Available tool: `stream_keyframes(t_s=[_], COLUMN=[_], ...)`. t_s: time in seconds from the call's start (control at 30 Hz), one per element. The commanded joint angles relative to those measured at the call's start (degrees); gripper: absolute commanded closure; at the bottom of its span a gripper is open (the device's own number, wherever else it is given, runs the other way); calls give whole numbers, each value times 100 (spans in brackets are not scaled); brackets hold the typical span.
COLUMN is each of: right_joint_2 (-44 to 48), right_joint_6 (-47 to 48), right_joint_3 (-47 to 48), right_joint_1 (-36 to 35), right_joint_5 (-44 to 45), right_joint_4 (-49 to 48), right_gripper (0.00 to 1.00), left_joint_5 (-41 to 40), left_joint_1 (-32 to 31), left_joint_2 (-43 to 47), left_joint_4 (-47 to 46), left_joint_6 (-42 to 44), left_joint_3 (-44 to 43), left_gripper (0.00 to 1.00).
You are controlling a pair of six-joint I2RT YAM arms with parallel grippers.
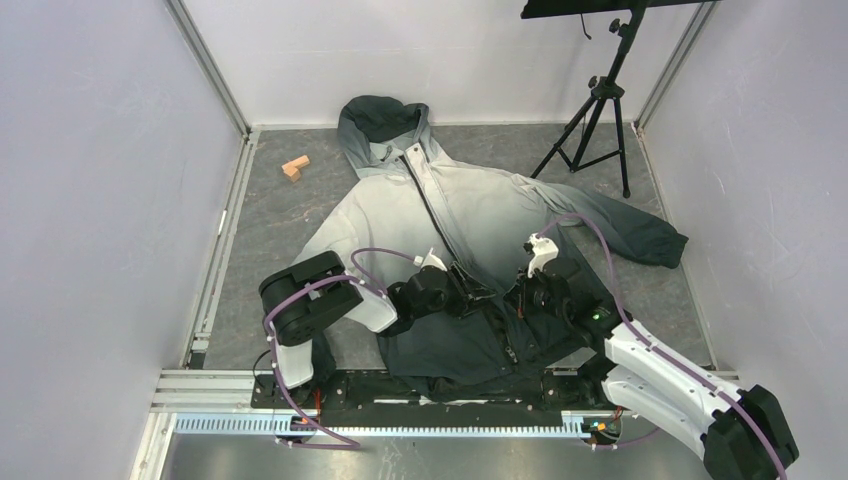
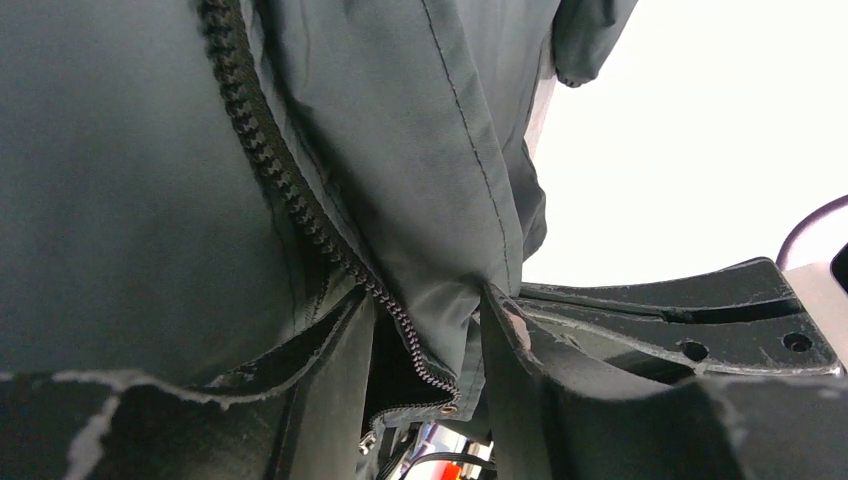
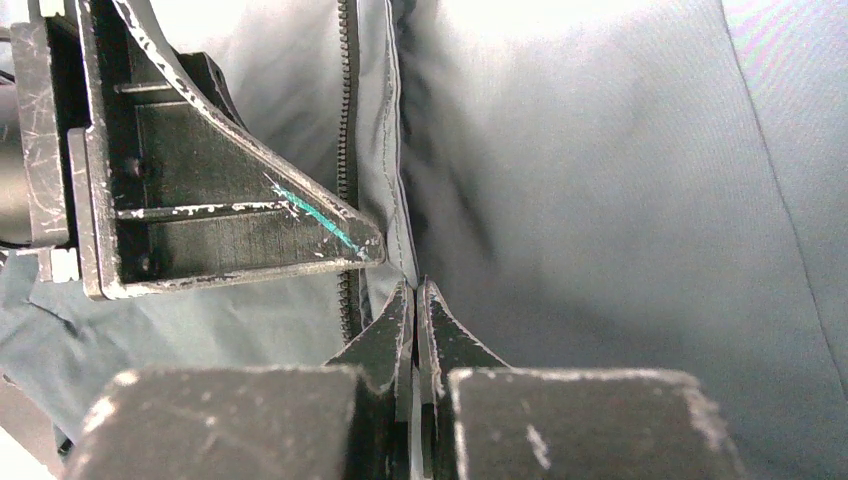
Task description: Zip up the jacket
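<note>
The jacket lies flat on the grey floor with its dark hood at the far end. Its dark zipper runs down the centre front. Both grippers sit at the charcoal lower front. My left gripper is partly open around the jacket's front edge. In the left wrist view, the zipper teeth and a fold of cloth run down between its fingers. My right gripper is shut on a thin fold of cloth beside the zipper, as the right wrist view shows. The left gripper's finger is close by on the left.
A small wooden block lies on the floor at the far left of the jacket. A black tripod stands at the far right. White walls close in both sides. A metal rail runs along the near edge under the jacket's hem.
</note>
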State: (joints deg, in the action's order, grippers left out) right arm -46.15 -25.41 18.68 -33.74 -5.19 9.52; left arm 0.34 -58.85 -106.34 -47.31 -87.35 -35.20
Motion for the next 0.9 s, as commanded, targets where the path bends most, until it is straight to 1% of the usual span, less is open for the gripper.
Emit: stream_keyframes(t_s=[0.0,0.13,0.23,0.3,0.4,0.47,0.53,0.6,0.67,0.77,0.87], right_joint_2=[94,55,62,49,-7,-170,-552,-931,-1174,-1326,-1095], right_joint_6=[-153,-191,-231,-139,183,436,716,928,1126,1304,1302], right_joint_3=[362,349,286,315,388,446,607,830,1004,1297,1558], right_joint_1=[43,43,43,52,51,69,76,78,78,70,37], right_joint_5=[21,-43,-76,42,461,715,938,1185,1342,1523,1517], right_joint_4=[-294,-330,-376,-260,-27,88,289,489,602,958,1504], right_gripper=[100,100,100,100,100,100,100,100,94,83,68], left_joint_5=[85,132,110,21,-11,79,239,531,634,760,867], left_joint_1=[-42,-62,-52,-3,171,341,495,606,633,670,738], left_joint_2=[-46,-243,-399,-332,25,254,467,521,524,439,366], left_joint_4=[-472,-801,-995,-968,-476,-277,65,640,850,711,557], left_joint_6=[52,-75,-86,107,701,1226,1712,2134,2365,2429,2453], left_joint_3=[92,100,62,98,156,101,-33,-355,-493,-531,-541], left_gripper=[50,55,66,76,97,98,98,98,98,98,98])
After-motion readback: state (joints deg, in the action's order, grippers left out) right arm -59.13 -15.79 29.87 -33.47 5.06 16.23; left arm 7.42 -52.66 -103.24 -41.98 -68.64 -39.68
